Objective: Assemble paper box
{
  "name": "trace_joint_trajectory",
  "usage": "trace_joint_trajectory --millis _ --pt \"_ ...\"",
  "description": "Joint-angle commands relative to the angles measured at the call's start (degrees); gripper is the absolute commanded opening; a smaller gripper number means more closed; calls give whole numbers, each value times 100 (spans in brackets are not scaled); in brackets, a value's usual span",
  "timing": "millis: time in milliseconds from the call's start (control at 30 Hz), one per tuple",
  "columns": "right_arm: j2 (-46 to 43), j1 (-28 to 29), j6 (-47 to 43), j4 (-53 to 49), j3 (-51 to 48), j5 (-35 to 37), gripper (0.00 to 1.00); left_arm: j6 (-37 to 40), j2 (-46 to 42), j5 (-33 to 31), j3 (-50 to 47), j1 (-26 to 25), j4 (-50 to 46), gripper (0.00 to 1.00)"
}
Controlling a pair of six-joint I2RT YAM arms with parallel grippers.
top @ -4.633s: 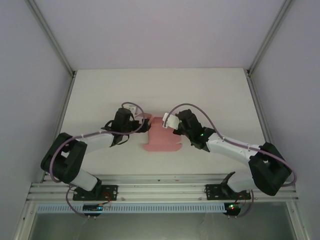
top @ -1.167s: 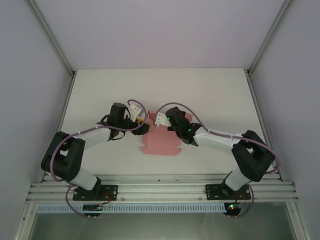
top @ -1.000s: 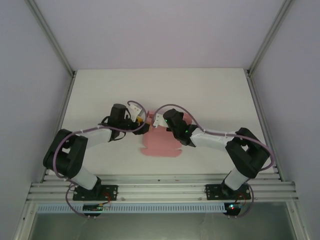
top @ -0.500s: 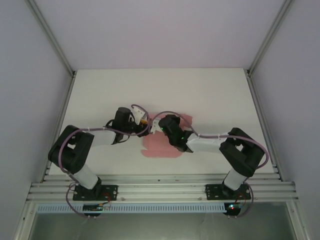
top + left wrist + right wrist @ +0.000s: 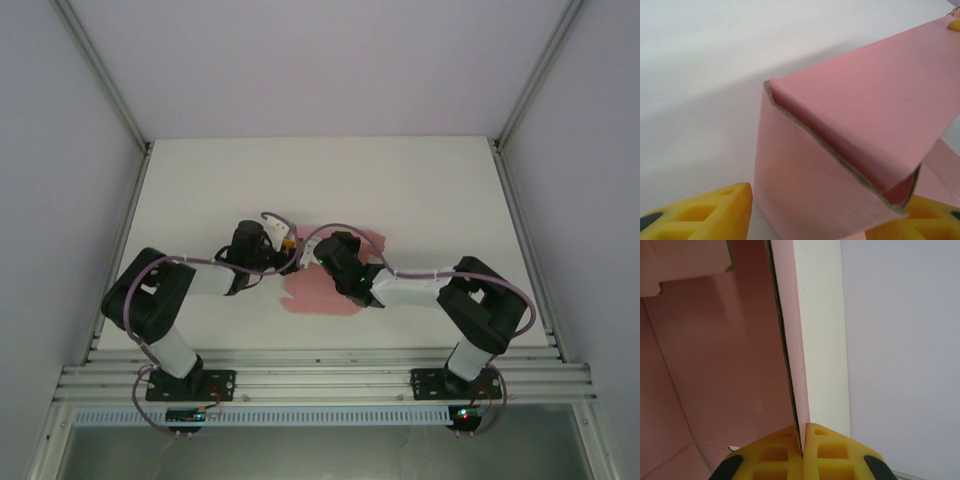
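On the white surface (image 5: 420, 180) both arms have drawn together since a second ago. The right arm (image 5: 412, 290) has swung left across the paper box (image 5: 305, 297) lying at the middle, its jaws clenched on a raised wall's edge. The left arm (image 5: 205, 275) is closing its jaws around a folded flap (image 5: 850, 125). A wall seems to be rising, and the crowded wrists hinder each other.

I work in a robotics lab test cell: a bare white tabletop (image 5: 420, 190) boxed in by plain pale lilac wall panels (image 5: 320, 60) and silver aluminium corner posts (image 5: 100, 75), with my black arm bases (image 5: 188, 384) bolted to a slotted aluminium rail (image 5: 320, 380) at the near edge.
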Motion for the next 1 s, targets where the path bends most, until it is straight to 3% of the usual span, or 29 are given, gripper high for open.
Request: trace_joint_trajectory --millis 0,100,200,367,500,533,567,667,767,900,967 --pt "157 129 359 -418 -39 -426 0 57 62 -164 261 -115 461 44" --pt "147 129 445 -454 -49 -493 0 51 58 -308 239 -155 458 39" --pt "142 120 517 -495 -59 -472 0 76 44 -868 186 -234 469 36" --pt "104 120 818 -693 -1 -501 0 288 169 -2808 197 -655 443 32" --pt "104 120 1049 -749 -5 -492 0 154 484 -3776 200 -865 525 10" --pt "105 119 1093 -772 -5 -493 0 126 578 -3993 200 -921 580 17" --pt "104 128 1166 -798 -6 -488 0 36 695 -4366 192 -989 679 13" --pt "122 142 1312 -843 -10 -454 0 10 916 -4643 81 -1114 1023 0" --pt "105 146 1368 -861 -6 -469 0 -87 1033 -4944 82 -1184 1131 0" --pt "43 147 1597 -954 -4 -631 0 35 1113 -4879 153 -1208 988 0" --pt "17 122 1651 -985 9 -682 0 71 1061 -4473 45 -1212 1134 27"
